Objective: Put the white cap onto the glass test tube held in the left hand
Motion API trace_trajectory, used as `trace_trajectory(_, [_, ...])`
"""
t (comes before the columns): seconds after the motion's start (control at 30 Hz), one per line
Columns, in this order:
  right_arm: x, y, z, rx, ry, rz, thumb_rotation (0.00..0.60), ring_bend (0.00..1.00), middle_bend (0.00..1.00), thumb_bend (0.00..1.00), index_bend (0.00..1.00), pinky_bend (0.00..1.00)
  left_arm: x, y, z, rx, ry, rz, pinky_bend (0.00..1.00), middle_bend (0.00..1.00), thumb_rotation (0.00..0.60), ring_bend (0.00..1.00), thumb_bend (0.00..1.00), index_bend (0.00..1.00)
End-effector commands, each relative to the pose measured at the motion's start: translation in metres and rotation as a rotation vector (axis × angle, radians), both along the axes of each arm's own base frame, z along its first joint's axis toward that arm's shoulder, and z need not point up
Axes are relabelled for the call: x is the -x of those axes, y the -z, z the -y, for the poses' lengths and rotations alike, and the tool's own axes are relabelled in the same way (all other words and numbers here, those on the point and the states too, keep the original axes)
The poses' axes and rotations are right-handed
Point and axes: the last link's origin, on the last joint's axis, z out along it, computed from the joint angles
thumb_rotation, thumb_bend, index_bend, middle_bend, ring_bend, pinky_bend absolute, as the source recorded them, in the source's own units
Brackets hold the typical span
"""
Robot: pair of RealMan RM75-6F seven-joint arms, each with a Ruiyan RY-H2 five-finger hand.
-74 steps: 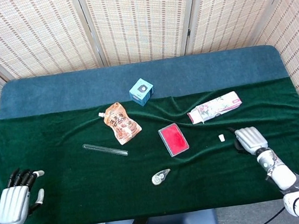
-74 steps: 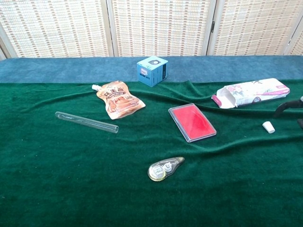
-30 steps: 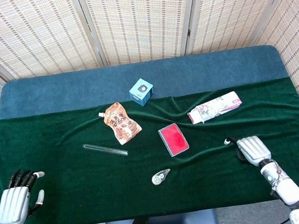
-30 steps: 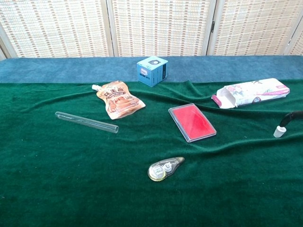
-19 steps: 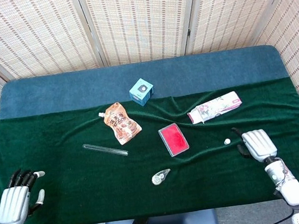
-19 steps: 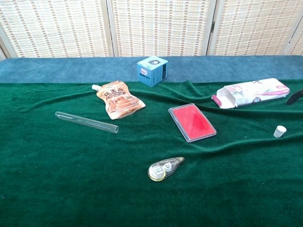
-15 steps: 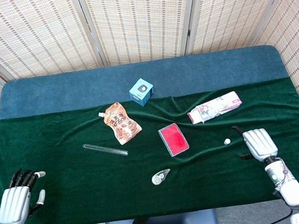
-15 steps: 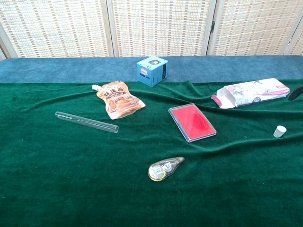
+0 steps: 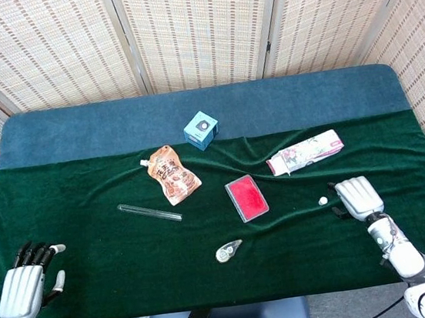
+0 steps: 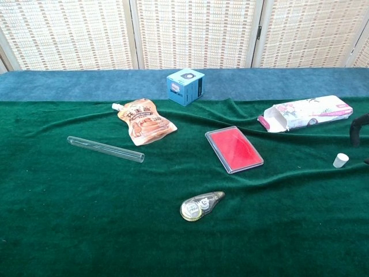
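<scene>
My left robot hand [image 9: 23, 289] sits at the tabletop's [image 9: 96, 282] front-left corner, fingers apart, holding nothing. The glass test tube [image 9: 149, 212] lies flat on the green cloth, left of centre. Near the right edge, the white cap [image 9: 322, 200] stands just beside my right robot hand [image 9: 359, 196], whose fingers are spread and grasp nothing.

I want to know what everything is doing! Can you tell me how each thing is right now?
Tube: lying flat on the cloth, not held.
Cap: standing on the cloth, not on the tube.
Right hand: beside the cap, holding nothing.
Left hand: empty, fingers apart.
Carton: lying down, end flap open.
Pouch: lying flat.
</scene>
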Motion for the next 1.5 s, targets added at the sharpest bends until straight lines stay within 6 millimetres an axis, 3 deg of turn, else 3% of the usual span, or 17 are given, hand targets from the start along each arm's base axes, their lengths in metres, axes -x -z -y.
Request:
trace_trajectory(0.03, [0.000,0.005,0.007,-0.007,0.000,-0.014,0.570,1.00,0.97,0.38,0.46,1.00,0.001,0.000,0.000,0.001,-0.004,-0.001,0.13,0.31,0.600,0.21,0.50,0.32])
trace_trajectory(1.0, [-0.002,0.028,0.020,-0.045,0.009,-0.052,0.565,1.00,0.97,0.38,0.46,1.00,0.003,0.002,-0.001,0.015,-0.018,-0.003,0.12,0.31,0.600,0.21,0.50,0.30])
trace_trajectory(1.5, [-0.005,0.031,0.023,-0.057,0.015,-0.064,0.568,1.00,0.97,0.45,0.51,1.00,0.006,0.002,-0.002,0.014,-0.023,-0.005,0.12,0.31,0.600,0.21,0.50,0.30])
